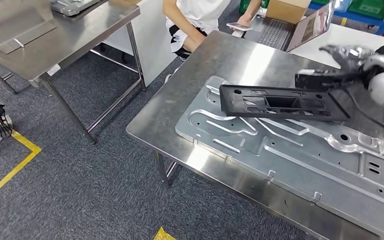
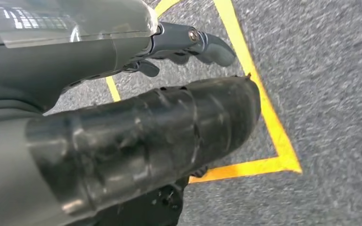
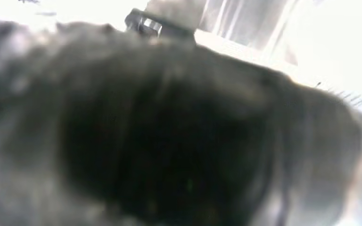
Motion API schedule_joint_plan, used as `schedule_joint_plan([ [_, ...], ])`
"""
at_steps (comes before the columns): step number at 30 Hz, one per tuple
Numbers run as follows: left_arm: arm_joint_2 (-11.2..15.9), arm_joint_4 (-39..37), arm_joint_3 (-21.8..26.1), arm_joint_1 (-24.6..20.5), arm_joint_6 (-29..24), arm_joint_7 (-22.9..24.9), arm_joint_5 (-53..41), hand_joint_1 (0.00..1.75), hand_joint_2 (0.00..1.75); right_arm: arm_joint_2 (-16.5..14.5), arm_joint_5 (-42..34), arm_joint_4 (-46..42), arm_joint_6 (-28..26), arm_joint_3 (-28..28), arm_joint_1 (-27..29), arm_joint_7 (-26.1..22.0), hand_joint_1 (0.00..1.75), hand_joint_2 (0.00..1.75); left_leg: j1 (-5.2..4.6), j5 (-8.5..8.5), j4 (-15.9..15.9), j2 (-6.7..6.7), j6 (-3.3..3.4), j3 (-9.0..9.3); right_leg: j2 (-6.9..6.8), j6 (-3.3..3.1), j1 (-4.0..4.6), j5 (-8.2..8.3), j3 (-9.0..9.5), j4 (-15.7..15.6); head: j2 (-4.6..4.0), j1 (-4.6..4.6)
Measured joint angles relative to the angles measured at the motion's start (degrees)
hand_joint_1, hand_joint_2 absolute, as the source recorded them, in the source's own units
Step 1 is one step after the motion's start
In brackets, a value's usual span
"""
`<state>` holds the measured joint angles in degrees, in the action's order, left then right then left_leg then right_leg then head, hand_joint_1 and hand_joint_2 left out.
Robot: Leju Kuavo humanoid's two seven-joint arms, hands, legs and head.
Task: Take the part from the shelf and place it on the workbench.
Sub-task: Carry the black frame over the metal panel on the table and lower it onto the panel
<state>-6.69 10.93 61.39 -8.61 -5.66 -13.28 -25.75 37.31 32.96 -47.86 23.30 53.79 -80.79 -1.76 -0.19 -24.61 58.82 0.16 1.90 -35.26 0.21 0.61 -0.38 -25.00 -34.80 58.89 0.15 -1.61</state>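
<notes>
On the steel counter (image 1: pixel 220 55), a large stamped metal plate (image 1: pixel 300 155) lies flat nearest the camera. The long black part (image 1: pixel 280 102) rests across the plate's far edge. The right hand (image 1: pixel 347 62) sits at the part's right end; whether it grips it I cannot tell. The left hand (image 2: pixel 188 44) hangs over grey carpet (image 2: pixel 330 94), fingers open, holding nothing. Beyond, a person (image 1: pixel 192 20) sits by a laptop (image 1: pixel 295 30).

Dark grey carpeted floor (image 1: pixel 80 200) is filling lower left of the head view, w/ yellow tape lines (image 1: pixel 15 167) running across it. Second bare stainless steel table (image 1: pixel 55 37) is standing upper left on thin metal legs. White panel (image 1: pixel 147 45) is leaning top centre. Green plastic crates (image 1: pixel 375 7) on blue rack are sitting top right. Light is glaring off the steel.
</notes>
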Motion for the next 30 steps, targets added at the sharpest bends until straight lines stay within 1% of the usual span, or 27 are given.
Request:
schedule_joint_plan([
  [1, -0.2, 0.0, 0.0, -0.1, 0.0, 0.1, -0.1, 0.0, 0.0, -0.7, 0.4, 0.2, 0.6, 0.3, -1.5, 0.3, 0.0, 0.0, -0.01, -0.33, 0.4, -0.03, -0.31, -0.18, 0.01, -0.3, -0.18, 0.16, 0.07, -0.2, -0.01, -0.01],
  [2, -0.3, 0.0, 0.0, -0.2, 0.0, 0.2, -0.2, 0.0, 0.0, -1.5, 0.9, 0.4, 1.1, 0.6, -3.1, 0.6, 0.0, 0.0, -0.01, -1.23, 1.6, -0.09, -0.66, -0.75, -0.04, -0.65, -0.36, 0.31, 0.12, -0.4, -0.01, -0.03],
  [3, -0.5, 0.0, 0.0, -0.2, 0.0, 0.3, -0.3, 0.0, 0.0, -2.4, 1.4, 0.8, 1.8, 0.9, -5.0, 1.0, 0.0, 0.0, 0.05, -2.76, 4.2, -0.15, -0.99, -1.95, -0.1, -0.97, -0.52, 0.44, 0.15, -0.6, -0.01, -0.05],
  [5, -0.9, 0.0, 0.0, -0.3, 0.1, 0.6, -0.7, 0.0, 0.0, -4.2, 2.4, 1.8, 3.0, 1.6, -8.8, 1.8, 0.0, 0.0, 0.33, -6.33, 11.8, -0.14, -1.48, -5.45, -0.14, -1.34, -0.44, 0.43, -0.03, -0.4, 0.0, -0.07],
  [6, -1.0, 0.0, 0.0, -0.3, 0.1, 0.7, -0.9, 0.0, 0.0, -5.0, 2.9, 2.4, 3.7, 2.0, -10.5, 2.1, 0.0, 0.0, 0.46, -7.35, 15.0, -0.13, -1.65, -6.95, -0.14, -1.43, -0.39, 0.39, -0.08, -0.3, 0.0, -0.06],
  [7, -1.2, 0.0, 0.0, -0.2, 0.1, 0.9, -1.0, 0.0, 0.0, -5.8, 3.2, 3.0, 4.4, 2.3, -12.1, 2.5, 0.0, 0.0, 0.55, -7.29, 16.3, -0.11, -1.74, -7.61, -0.12, -1.47, -0.37, 0.34, -0.11, -0.2, -0.01, -0.06],
  [8, -1.3, 0.0, 0.0, -0.2, 0.1, 1.0, -1.1, 0.0, 0.0, -6.6, 3.4, 3.6, 5.0, 2.6, -13.6, 2.7, 0.0, 0.0, 0.62, -6.27, 15.6, -0.1, -1.77, -7.29, -0.09, -1.48, -0.38, 0.29, -0.11, -0.1, -0.01, -0.07],
  [9, -1.4, 0.0, 0.0, -0.2, 0.1, 1.2, -1.3, 0.0, 0.0, -7.3, 3.5, 4.2, 5.4, 2.9, -15.0, 2.9, 0.0, 0.0, 0.66, -4.41, 12.6, -0.1, -1.68, -5.89, -0.07, -1.44, -0.4, 0.22, -0.1, 0.0, 0.0, -0.07],
  [10, -1.5, 0.0, 0.0, -0.2, 0.1, 1.3, -1.3, 0.0, 0.0, -7.9, 3.6, 4.8, 5.7, 3.1, -16.4, 2.9, 0.0, 0.0, 0.69, -2.49, 8.5, -0.09, -1.5, -4.01, -0.05, -1.34, -0.43, 0.13, -0.12, 0.1, 0.0, -0.07],
  [11, -1.6, 0.0, 0.0, -0.2, 0.1, 1.4, -1.4, 0.0, 0.0, -8.5, 3.6, 5.5, 5.7, 3.2, -17.6, 3.0, 0.0, 0.0, 0.64, -1.16, 4.7, -0.08, -1.32, -2.19, -0.02, -1.16, -0.33, 0.03, -0.19, 0.2, 0.0, -0.07],
  [12, -1.7, 0.0, -0.1, -0.2, 0.1, 1.4, -1.5, 0.0, 0.0, -8.9, 3.6, 6.2, 5.7, 3.4, -18.6, 3.0, 0.0, 0.0, 0.59, -0.35, 1.9, -0.1, -1.11, -0.87, 0.0, -0.92, -0.23, -0.02, -0.27, 0.3, 0.0, -0.05],
  [13, -1.8, 0.0, -0.1, -0.2, 0.1, 1.5, -1.6, 0.0, 0.0, -9.2, 3.6, 6.7, 5.7, 3.6, -19.3, 3.0, 0.0, 0.0, 0.53, -0.2, 0.6, -0.13, -0.94, -0.28, 0.0, -0.67, -0.11, -0.01, -0.33, 0.3, 0.0, -0.03],
  [15, -2.1, 0.0, -0.1, 0.0, 0.1, 1.6, -1.8, 0.0, 0.0, -9.6, 3.6, 7.7, 5.5, 4.1, -20.2, 2.9, 0.0, 0.0, 0.48, -0.07, 0.2, -0.18, -0.5, -0.08, -0.01, -0.09, -0.01, 0.11, -0.33, 0.2, 0.0, -0.02],
  [16, -2.2, 0.0, -0.1, 0.1, 0.0, 1.7, -1.8, 0.0, 0.0, -9.7, 3.5, 8.1, 5.4, 4.2, -20.5, 2.8, 0.0, 0.0, 0.56, 0.12, 0.0, -0.16, -0.19, 0.02, -0.01, 0.17, -0.09, -0.14, -0.38, 0.4, 0.0, -0.01],
  [17, -2.3, 0.0, -0.1, 0.1, 0.0, 1.7, -1.9, 0.0, 0.0, -9.8, 3.5, 8.4, 5.3, 4.4, -20.8, 2.7, 0.0, 0.0, 0.64, 0.32, -0.3, -0.13, 0.14, 0.14, -0.02, 0.43, -0.17, -0.86, -0.73, 1.3, 0.0, -0.01],
  [18, -2.5, 0.0, -0.1, 0.1, 0.0, 1.7, -1.9, 0.0, 0.0, -9.8, 3.4, 8.7, 5.2, 4.6, -21.1, 2.6, 0.0, 0.0, 0.75, 0.49, -0.6, -0.1, 0.43, 0.24, -0.02, 0.66, -0.26, -2.17, -1.58, 3.3, 0.0, 0.0],
  [20, -2.5, 0.0, -0.1, 0.1, 0.0, 1.8, -1.9, 0.0, 0.0, -9.8, 3.4, 9.3, 5.0, 4.9, -21.5, 2.5, 0.0, 0.0, 0.8, 0.58, -0.8, -0.08, 0.74, 0.26, -0.06, 1.09, -0.4, -5.74, -4.79, 10.3, 0.0, 0.01],
  [21, -2.5, 0.0, -0.1, 0.1, 0.0, 1.8, -1.9, 0.0, 0.0, -9.8, 3.4, 9.6, 4.8, 5.2, -21.5, 2.5, 0.0, 0.0, 0.8, 0.56, -0.7, -0.11, 0.8, 0.25, -0.06, 1.27, -0.44, -6.99, -6.48, 13.8, 0.0, 0.01],
  [22, -2.5, 0.0, -0.1, 0.2, -0.1, 1.8, -1.9, 0.0, 0.0, -9.8, 3.3, 9.9, 4.5, 5.6, -21.4, 2.4, 0.0, 0.0, 0.79, 0.54, -0.7, -0.28, 0.82, 0.25, -0.07, 1.4, -0.48, -7.28, -7.5, 15.8, 0.0, 0.01],
  [23, -2.5, 0.0, -0.1, 0.2, -0.1, 1.8, -1.9, 0.0, 0.0, -9.8, 3.3, 10.0, 4.2, 6.0, -21.3, 2.3, 0.0, 0.0, 0.79, 0.52, -0.6, -0.5, 0.81, 0.25, -0.06, 1.44, -0.51, -6.38, -7.42, 15.5, 0.0, 0.01],
  [24, -2.5, 0.0, -0.1, 0.2, -0.1, 1.8, -1.9, 0.0, 0.0, -9.9, 3.2, 10.1, 3.7, 6.3, -21.2, 2.2, 0.0, 0.0, 0.79, 0.49, -0.5, -0.81, 0.78, 0.27, 0.04, 1.38, -0.55, -4.59, -6.25, 13.0, 0.0, 0.01],
  [25, -2.5, 0.0, -0.1, 0.2, -0.1, 1.8, -1.8, 0.0, 0.0, -9.9, 3.2, 10.1, 3.2, 6.6, -21.3, 2.1, 0.0, 0.0, 0.78, 0.45, -0.4, -1.15, 0.72, 0.3, 0.46, 1.22, -0.58, -2.43, -4.27, 8.9, 0.0, 0.01],
  [26, -2.5, 0.0, -0.1, 0.2, -0.2, 1.8, -1.8, 0.0, 0.0, -9.9, 3.2, 10.2, 2.8, 6.8, -21.4, 2.0, 0.0, 0.0, 0.7, 0.42, -0.4, -1.39, 0.59, 0.23, 1.13, 1.04, -0.54, -0.92, -2.27, 5.0, 0.0, 0.01],
  [27, -2.6, 0.0, -0.1, 0.1, -0.2, 1.8, -1.8, 0.0, 0.0, -9.9, 3.2, 10.2, 2.5, 7.0, -21.5, 2.0, 0.0, 0.0, 0.65, 0.42, -0.3, -1.61, 0.42, 0.13, 1.72, 0.85, -0.47, -0.02, -0.86, 2.0, 0.0, 0.01],
  [28, -2.6, 0.0, -0.1, 0.0, -0.2, 1.8, -1.8, 0.0, 0.0, -10.0, 3.1, 10.3, 2.2, 7.3, -21.6, 1.9, 0.0, 0.0, 0.64, 0.45, -0.2, -1.8, 0.2, -0.01, 2.13, 0.7, -0.36, 0.25, -0.09, 0.3, 0.0, 0.01],
  [29, -2.6, 0.0, -0.1, 0.0, -0.2, 1.8, -1.8, 0.0, 0.0, -10.1, 3.1, 10.3, 2.1, 7.5, -21.6, 1.9, 0.0, 0.0, 0.65, 0.54, -0.2, -2.04, -0.08, -0.15, 2.14, 0.57, -0.23, 0.05, 0.03, 0.0, 0.0, 0.01],
  [30, -2.6, 0.0, -0.1, 0.0, -0.2, 1.8, -1.7, 0.0, 0.0, -10.2, 3.1, 10.3, 2.1, 7.7, -21.6, 1.8, 0.0, 0.0, 0.7, 0.63, -0.3, -2.35, -0.39, -0.22, 1.78, 0.37, -0.19, 0.15, 0.0, -0.2, 0.0, 0.01],
])
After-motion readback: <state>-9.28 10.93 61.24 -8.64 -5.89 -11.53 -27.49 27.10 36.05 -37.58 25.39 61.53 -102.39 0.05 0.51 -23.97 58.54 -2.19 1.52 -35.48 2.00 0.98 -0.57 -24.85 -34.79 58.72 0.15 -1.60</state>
